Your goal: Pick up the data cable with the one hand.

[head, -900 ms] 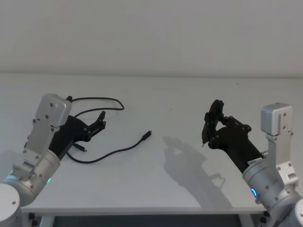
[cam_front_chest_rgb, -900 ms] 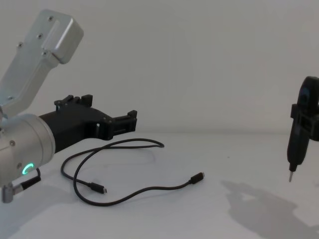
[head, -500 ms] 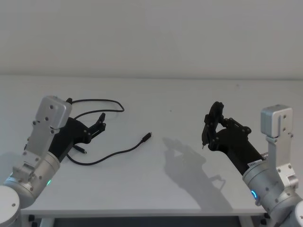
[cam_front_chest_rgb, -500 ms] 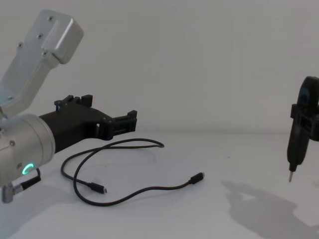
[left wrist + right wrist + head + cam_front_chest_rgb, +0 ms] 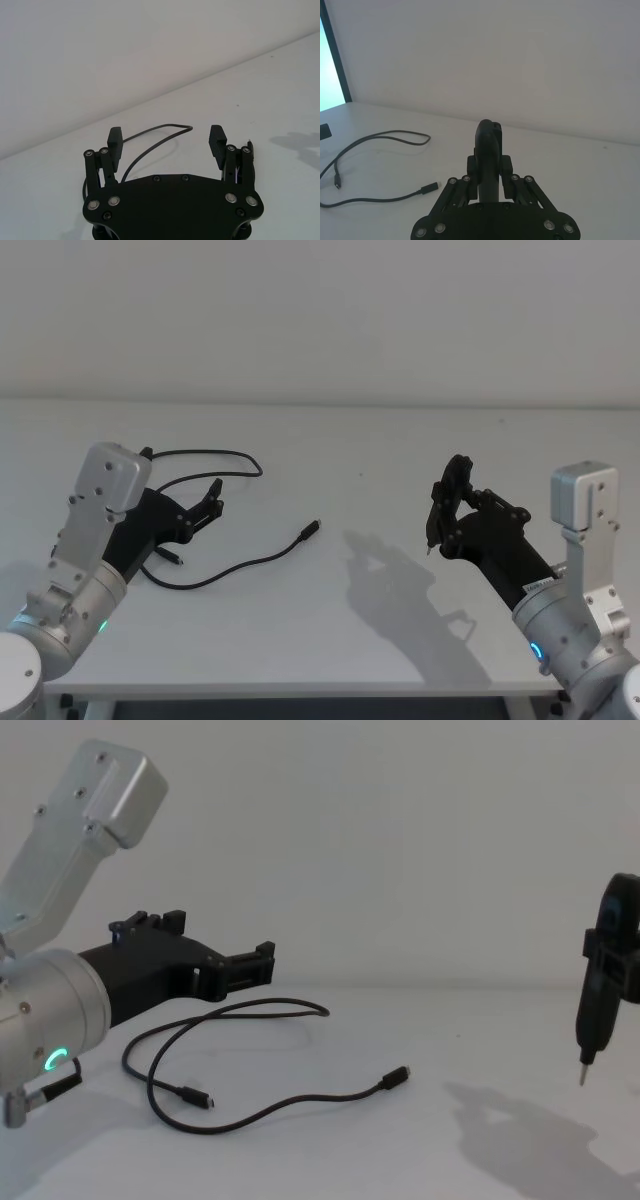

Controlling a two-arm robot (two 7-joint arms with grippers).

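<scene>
A thin, long black data cable (image 5: 262, 555) (image 5: 300, 1099) (image 5: 155, 130) (image 5: 395, 133) is seen lying in loose loops on the flat white table (image 5: 380, 460), on the robot's left side. One small metal-tipped plug (image 5: 313, 527) (image 5: 398, 1076) is pointed towards the middle of the table. The blocky black left gripper (image 5: 212, 500) (image 5: 265, 960) (image 5: 167, 137), joined to a silver cylinder with a green glowing ring, is held just above the far loop of the cable and apart from it. Its short flat jaws are spread wide and released. The blocky black right gripper (image 5: 432, 530) (image 5: 590, 1020) (image 5: 488, 145), on a blue-ringed silver cylinder, is held above the table's right side, well apart from the cable, with its jaws drawn together.
</scene>
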